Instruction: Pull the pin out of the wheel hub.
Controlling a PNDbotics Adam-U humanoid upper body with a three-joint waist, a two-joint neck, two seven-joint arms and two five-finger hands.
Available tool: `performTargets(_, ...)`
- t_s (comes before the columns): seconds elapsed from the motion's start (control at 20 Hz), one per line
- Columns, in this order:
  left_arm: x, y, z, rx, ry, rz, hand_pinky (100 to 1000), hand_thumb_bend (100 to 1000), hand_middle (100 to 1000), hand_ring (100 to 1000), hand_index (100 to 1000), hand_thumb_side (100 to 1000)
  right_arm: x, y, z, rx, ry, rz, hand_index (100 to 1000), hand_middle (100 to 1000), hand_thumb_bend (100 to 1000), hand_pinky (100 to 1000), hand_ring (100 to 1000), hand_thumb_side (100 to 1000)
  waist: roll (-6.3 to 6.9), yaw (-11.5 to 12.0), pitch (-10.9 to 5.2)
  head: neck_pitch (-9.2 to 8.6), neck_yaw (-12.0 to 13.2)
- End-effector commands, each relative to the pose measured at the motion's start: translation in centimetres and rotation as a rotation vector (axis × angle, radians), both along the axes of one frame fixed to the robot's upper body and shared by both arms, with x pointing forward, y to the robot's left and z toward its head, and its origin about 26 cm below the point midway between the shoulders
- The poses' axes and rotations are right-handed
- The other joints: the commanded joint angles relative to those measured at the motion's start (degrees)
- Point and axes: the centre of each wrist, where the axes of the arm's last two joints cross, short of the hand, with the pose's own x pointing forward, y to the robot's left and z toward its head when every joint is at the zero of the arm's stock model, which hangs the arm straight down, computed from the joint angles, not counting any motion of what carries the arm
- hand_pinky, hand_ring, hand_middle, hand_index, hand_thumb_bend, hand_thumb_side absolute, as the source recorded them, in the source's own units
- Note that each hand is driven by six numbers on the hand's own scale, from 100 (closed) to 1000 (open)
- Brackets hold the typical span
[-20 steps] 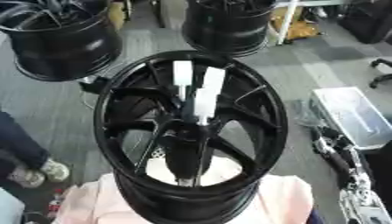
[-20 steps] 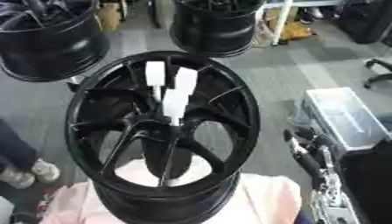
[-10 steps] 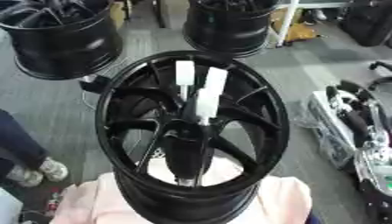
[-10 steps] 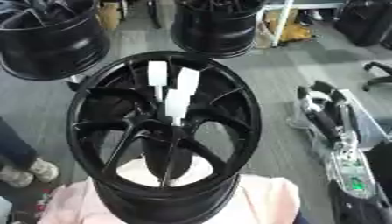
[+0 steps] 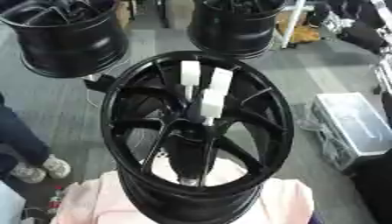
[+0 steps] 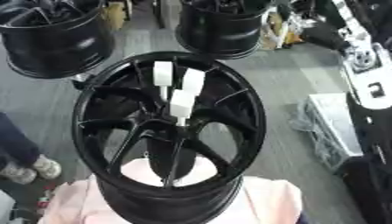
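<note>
Left eye view shows us a big black wheel (image 5: 197, 131) right in the middle, lying flat with its open side up. It sits on a pink cloth (image 5: 275, 203) that peeks out under its near edge. We see three white pins (image 5: 212, 103) standing up from the hub (image 5: 195, 127), where the dark spokes meet. Two pins stand side by side at the back, and one is in front of them, a little lower. All three still sit in the wheel.

We see our right hand and arm at the upper right in both views, but we cannot say if our fingers are loose, curled or holding anything. Nothing is touching the pins.

Around the wheel we see more stuff. Two other black wheels stand farther back, one at the upper left (image 5: 65, 37) and one at the top middle (image 5: 237, 24). A silver box (image 5: 354, 127) lies on the floor to the right, well apart from our wheel. At the left edge we see a person's dark trouser leg (image 5: 19, 135) and light shoes (image 5: 54, 167). In the right eye view our white and black arm shows at the right edge.

The floor (image 5: 321, 74) is grey and flat.
</note>
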Motion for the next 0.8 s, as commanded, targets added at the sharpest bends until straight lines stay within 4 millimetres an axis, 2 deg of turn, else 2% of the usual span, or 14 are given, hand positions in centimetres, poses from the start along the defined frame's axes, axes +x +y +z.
performTargets(0.05, 0.1, 0.2, 0.9, 0.031, -0.020, -0.013, 692, 100, 588, 613, 655, 846, 1.0, 0.2, 1.6, -0.150, 0.021, 0.062, 841, 775, 378, 723, 673, 444, 0.07, 0.2, -0.94, -0.13, -0.1)
performTargets(0.35, 0.1, 0.2, 0.9, 0.036, -0.017, -0.017, 692, 100, 588, 612, 655, 846, 3.4, 2.5, 1.0, -0.288, 0.104, 0.181, 851, 785, 381, 733, 691, 438, -0.15, 0.6, -1.18, -0.13, 0.1)
performTargets(0.8, 0.1, 0.2, 0.8, 0.036, -0.014, -0.024, 692, 100, 589, 613, 655, 847, 5.6, 5.7, -1.8, -0.380, 0.204, 0.263, 859, 790, 383, 739, 703, 433, 0.02, 0.7, -1.26, -0.13, 0.0)
